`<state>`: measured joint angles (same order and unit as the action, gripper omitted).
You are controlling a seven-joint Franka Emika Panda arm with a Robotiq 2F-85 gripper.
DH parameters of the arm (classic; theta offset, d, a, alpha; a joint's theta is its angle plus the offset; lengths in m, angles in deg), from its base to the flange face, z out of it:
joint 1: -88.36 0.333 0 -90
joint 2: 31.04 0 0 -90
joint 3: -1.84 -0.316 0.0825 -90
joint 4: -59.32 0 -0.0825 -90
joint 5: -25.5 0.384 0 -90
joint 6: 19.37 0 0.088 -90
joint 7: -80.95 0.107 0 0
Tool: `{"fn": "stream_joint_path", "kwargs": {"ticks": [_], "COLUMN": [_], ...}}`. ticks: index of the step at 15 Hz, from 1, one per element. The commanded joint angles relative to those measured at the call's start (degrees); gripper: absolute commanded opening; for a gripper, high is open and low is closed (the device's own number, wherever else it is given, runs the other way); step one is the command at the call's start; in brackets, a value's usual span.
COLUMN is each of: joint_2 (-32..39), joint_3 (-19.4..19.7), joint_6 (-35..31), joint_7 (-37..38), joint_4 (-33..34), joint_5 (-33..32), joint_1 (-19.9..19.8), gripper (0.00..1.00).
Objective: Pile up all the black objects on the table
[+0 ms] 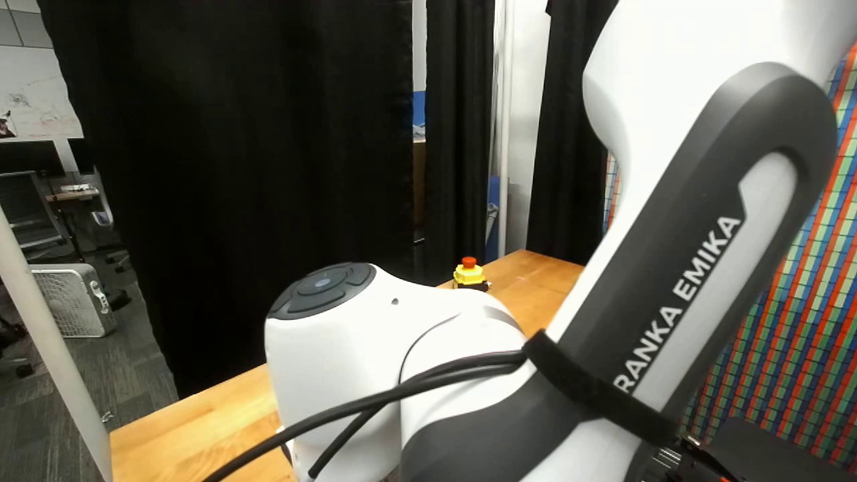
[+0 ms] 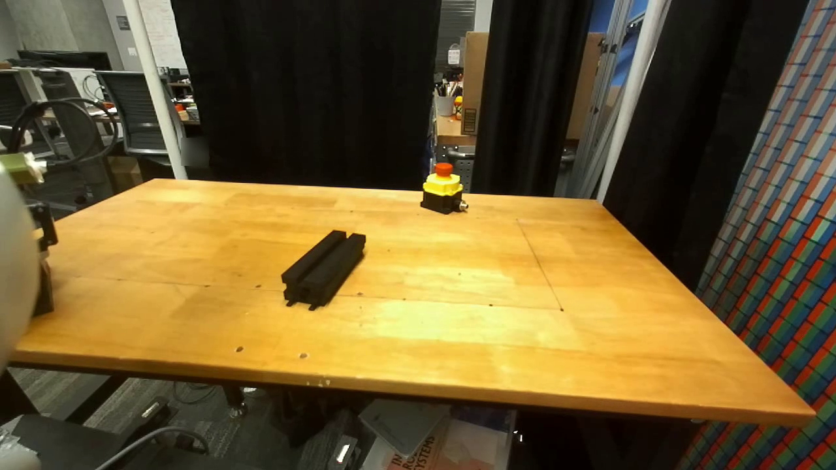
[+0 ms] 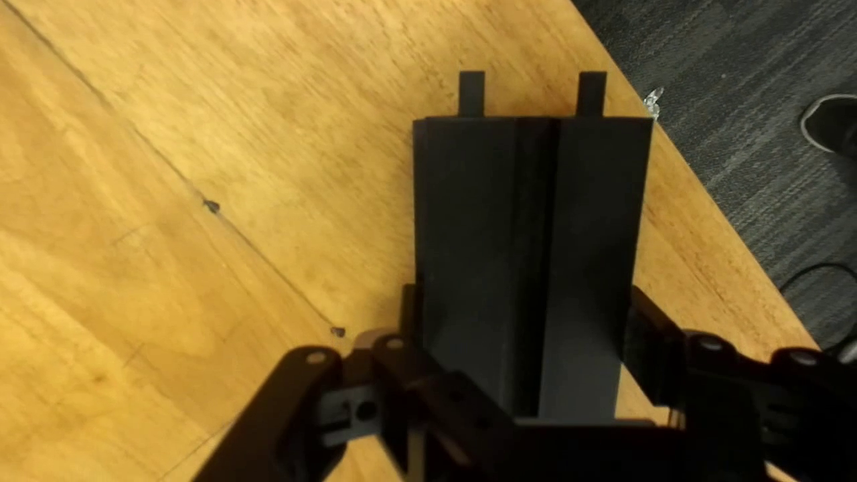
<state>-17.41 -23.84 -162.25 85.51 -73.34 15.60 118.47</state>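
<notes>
Gripper (image 3: 525, 318) clenched across the long sides of one grooved black plate (image 3: 482, 214), I see its likely goal, another black plate or stack (image 2: 323, 267), lying well right of the arm (image 2: 16, 261) in an exterior view, long axis slanting away across the desk (image 2: 457, 352).

In an exterior view the arm (image 1: 428, 314) blocks much of the table (image 1: 194, 428), cut off top, right and bottom; strap (image 1: 592, 386) covers start of lettering (image 1: 676, 304). In an exterior view only slivers of arm show at left; can't tell if black object (image 2: 323, 271) is 1 piece or several. Wrist view: gripper (image 3: 525, 314) blurred, hides lower end of held black plate (image 3: 469, 214); white-rimmed dark thing (image 3: 837, 127) cut off at right.
</notes>
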Motion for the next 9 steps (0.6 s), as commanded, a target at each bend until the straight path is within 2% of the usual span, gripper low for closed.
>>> {"fn": "stream_joint_path", "kwargs": {"ticks": [1,9], "joint_2": [-1.03,-0.77], "joint_3": [-0.23,-0.14], "joint_6": [-1.06,-2.75], "joint_7": [-0.9,-2.24], "joint_4": [-0.09,-0.53], "joint_5": [-0.01,0.24], "joint_1": [0.04,-0.4], "gripper": [0.45,0.45]}}
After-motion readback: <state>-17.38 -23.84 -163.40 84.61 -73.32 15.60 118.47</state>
